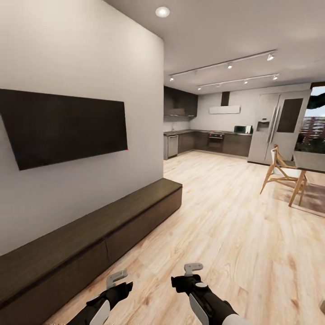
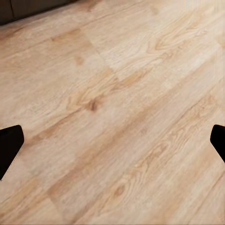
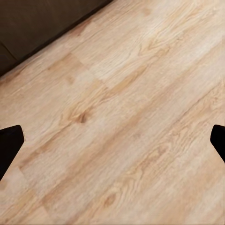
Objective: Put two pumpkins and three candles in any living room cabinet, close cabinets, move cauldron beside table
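Observation:
The cabinet [image 1: 90,234] is a long, low dark-brown unit running along the left wall under a wall-mounted TV [image 1: 63,126]. Its front panels look shut and its top is bare. My left gripper [image 1: 116,276] and right gripper [image 1: 193,269] hang low over the wood floor, just right of the cabinet's front. In the left wrist view the left gripper [image 2: 112,143] is open over bare planks, with the cabinet [image 2: 28,7] at the frame's corner. The right gripper [image 3: 112,143] is also open, with the cabinet front [image 3: 42,23] close by. The pumpkins, candles and cauldron are out of view.
A wooden chair [image 1: 282,169] and a table [image 1: 311,162] stand at the right. A kitchen with dark cupboards [image 1: 212,142] and a steel fridge [image 1: 271,128] lies at the far end. Light wood floor [image 1: 225,216] stretches between them.

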Available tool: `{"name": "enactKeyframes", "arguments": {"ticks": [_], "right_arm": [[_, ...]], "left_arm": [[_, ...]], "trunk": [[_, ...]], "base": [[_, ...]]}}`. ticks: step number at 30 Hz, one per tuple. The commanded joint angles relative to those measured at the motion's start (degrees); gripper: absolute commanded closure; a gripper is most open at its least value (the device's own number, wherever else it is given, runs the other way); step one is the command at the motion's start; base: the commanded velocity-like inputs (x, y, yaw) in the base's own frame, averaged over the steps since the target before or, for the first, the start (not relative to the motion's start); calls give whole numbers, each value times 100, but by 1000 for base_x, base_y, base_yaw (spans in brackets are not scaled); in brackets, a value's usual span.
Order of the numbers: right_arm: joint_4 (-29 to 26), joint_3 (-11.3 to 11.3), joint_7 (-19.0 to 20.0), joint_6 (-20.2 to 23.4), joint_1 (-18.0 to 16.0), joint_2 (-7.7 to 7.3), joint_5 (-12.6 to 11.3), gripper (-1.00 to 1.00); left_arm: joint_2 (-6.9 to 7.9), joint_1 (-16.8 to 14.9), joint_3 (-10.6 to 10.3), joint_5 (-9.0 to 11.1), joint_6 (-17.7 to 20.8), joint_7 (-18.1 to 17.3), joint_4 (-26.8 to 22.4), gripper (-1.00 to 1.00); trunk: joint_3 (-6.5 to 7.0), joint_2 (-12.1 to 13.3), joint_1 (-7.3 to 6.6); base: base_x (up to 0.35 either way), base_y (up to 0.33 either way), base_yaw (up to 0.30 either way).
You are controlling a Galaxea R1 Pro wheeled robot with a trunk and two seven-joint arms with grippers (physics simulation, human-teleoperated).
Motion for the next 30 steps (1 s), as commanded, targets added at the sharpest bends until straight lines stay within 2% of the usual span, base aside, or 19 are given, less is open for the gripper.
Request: {"name": "enactKeyframes", "arguments": {"ticks": [1, 9, 16, 30], "right_arm": [[-15, 49, -46, 32, -1, -5, -54, -100], [-15, 49, -46, 32, -1, -5, -54, -100], [-15, 49, -46, 32, -1, -5, -54, -100], [-15, 49, -46, 32, -1, -5, -54, -100]], "left_arm": [[2, -4, -20, 38, 20, 2, -4, -100], [2, -4, -20, 38, 20, 2, -4, -100], [9, -4, -16, 38, 20, 2, -4, -100], [3, -4, -20, 38, 20, 2, -4, -100]], "trunk": [[-4, -4, 0], [18, -4, 0], [38, -4, 0], [79, -4, 0]], "base": [[74, -58, 253], [137, -150, 253], [34, -21, 253], [-115, -1, 253]]}}
